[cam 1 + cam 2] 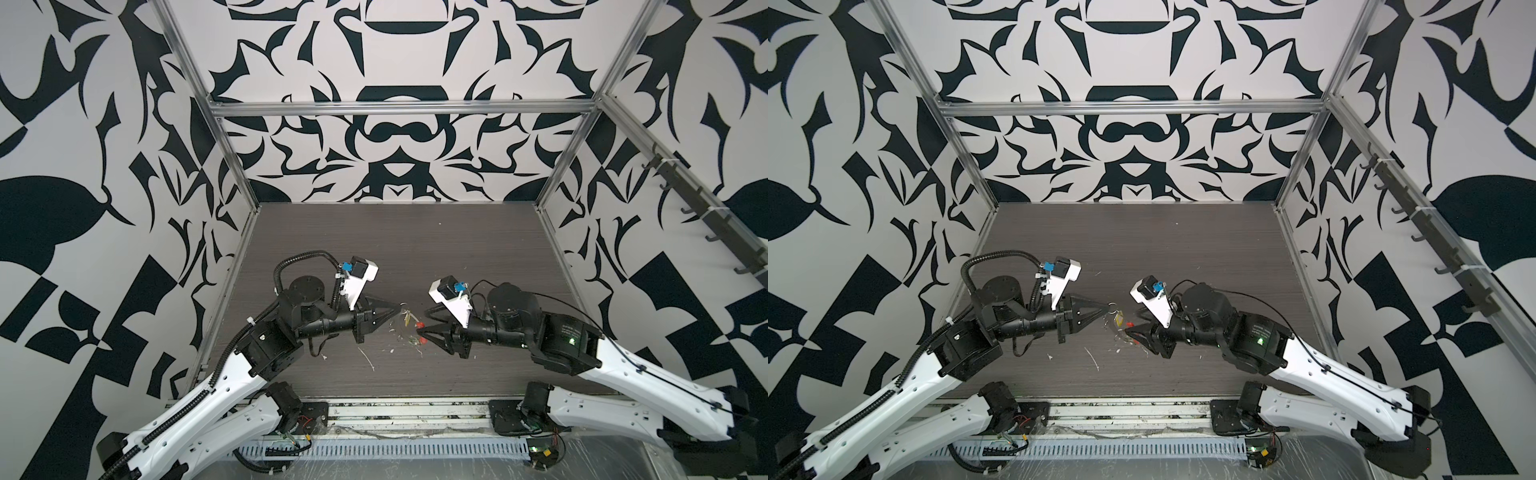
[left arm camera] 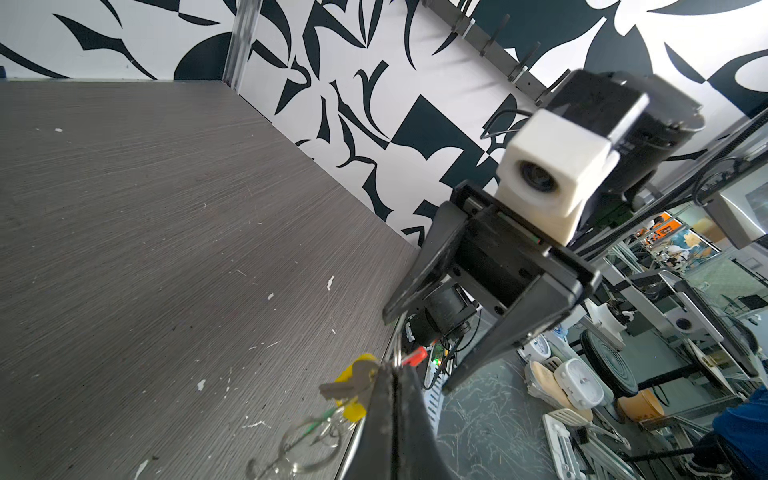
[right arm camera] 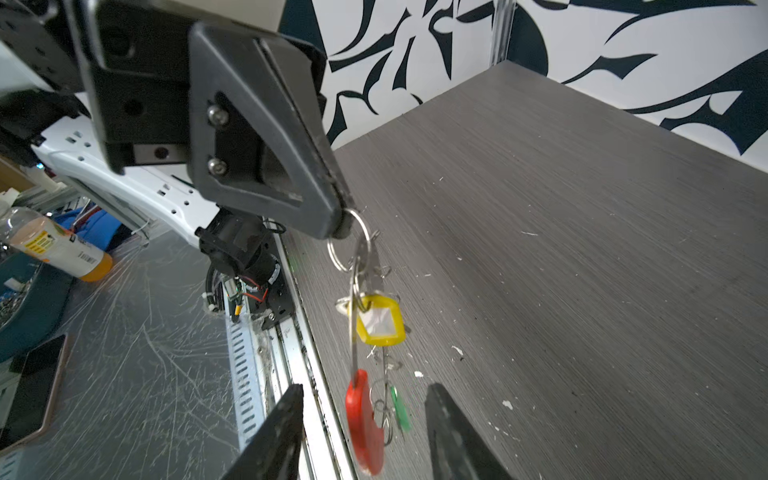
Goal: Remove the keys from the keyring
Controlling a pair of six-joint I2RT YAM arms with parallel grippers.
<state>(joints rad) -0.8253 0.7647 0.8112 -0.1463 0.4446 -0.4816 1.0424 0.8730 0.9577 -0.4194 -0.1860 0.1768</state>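
While both top views blur the thin silver metal keyring (image 3: 332, 255), we see the left gripper (image 3: 338, 228) clamping it; the right gripper (image 3: 365, 388) gapes near it.

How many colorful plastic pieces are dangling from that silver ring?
3: yellow tag hangs nearest the silver ring; red piece dangles farthest from it; green tag just beside the red one. Others could be hidden.

Red tag (image 3: 365, 424): blurred, edges unclear. Green tag (image 3: 400, 409): blurred, shape not readable. Right gripper (image 3: 365, 388): fingers cut off by pic edge. In both top views, key bunch (image 1: 409, 326) (image 1: 1119, 322) too small to tell pcs apart.
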